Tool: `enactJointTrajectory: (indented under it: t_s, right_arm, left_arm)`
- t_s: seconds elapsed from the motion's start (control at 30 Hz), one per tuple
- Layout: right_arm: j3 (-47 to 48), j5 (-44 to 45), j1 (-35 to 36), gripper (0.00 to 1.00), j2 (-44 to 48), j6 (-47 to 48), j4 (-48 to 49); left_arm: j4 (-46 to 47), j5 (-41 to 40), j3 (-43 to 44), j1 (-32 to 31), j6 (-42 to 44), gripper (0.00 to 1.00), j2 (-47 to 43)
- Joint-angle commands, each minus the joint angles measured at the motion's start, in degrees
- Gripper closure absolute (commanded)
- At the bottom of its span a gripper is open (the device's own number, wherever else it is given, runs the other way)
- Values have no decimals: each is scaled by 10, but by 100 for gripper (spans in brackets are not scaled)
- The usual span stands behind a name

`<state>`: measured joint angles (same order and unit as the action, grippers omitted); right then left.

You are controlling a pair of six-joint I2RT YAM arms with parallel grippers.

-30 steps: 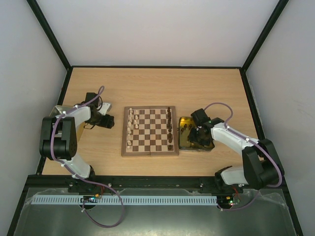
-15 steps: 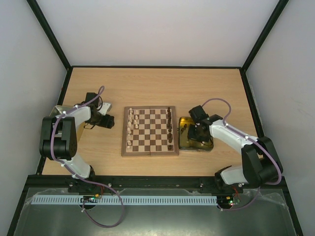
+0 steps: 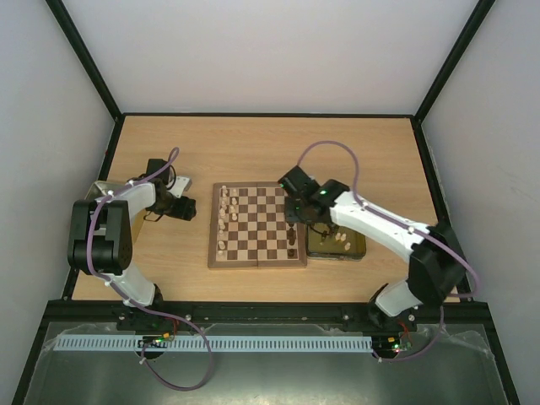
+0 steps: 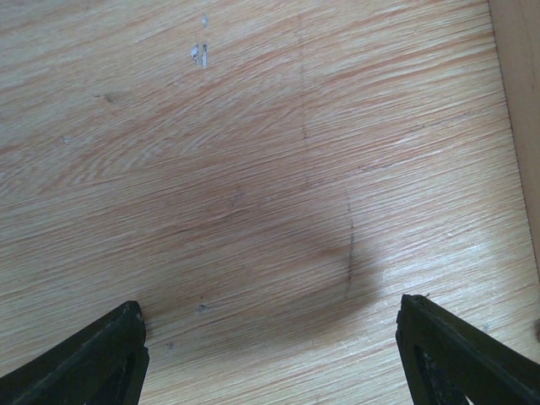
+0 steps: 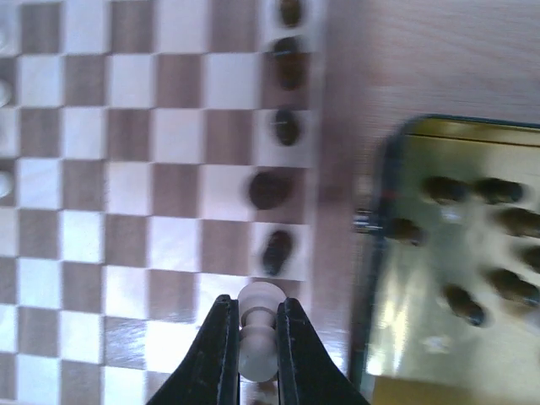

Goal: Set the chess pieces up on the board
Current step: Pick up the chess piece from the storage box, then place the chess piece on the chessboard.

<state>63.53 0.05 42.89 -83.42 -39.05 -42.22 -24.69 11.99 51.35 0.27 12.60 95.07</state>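
The chessboard [image 3: 257, 226] lies mid-table, with cream pieces [image 3: 224, 221] along its left edge and dark pieces [image 3: 291, 221] along its right edge. My right gripper [image 5: 256, 337] is shut on a cream pawn [image 5: 256, 327] and holds it above the board's right columns [image 5: 169, 169], close to the dark pieces [image 5: 268, 191]. In the top view the right gripper [image 3: 295, 211] hangs over the board's right side. My left gripper [image 4: 270, 350] is open and empty over bare table, left of the board in the top view [image 3: 179, 208].
A shiny yellow-gold tray [image 3: 336, 240] right of the board holds several dark pieces [image 5: 472, 245] and cream ones. A dull tin [image 3: 101, 191] sits at the far left, behind the left arm. Black frame rails border the table.
My right gripper has lifted out of the gold tray and swung left over the board's right edge, carrying a cream pawn. The left arm has not moved.
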Motion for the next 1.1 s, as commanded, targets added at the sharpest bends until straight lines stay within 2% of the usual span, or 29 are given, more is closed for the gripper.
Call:
enactJointTrajectory:
  t_s: [0.0, 0.2, 0.43, 1.07]
  right_arm:
    - [56, 5, 68, 98, -75, -16, 0]
    - [155, -20, 131, 98, -187, 0, 13]
    - [237, -43, 150, 98, -272, 15, 11]
    - [337, -66, 155, 97, -368, 24, -4]
  left_arm:
    - [-8, 5, -1, -3, 1, 20, 2]
    - [-6, 4, -6, -3, 3, 20, -1]
    - [-4, 4, -6, -2, 4, 20, -3]
    - [-2, 5, -8, 3, 6, 20, -7]
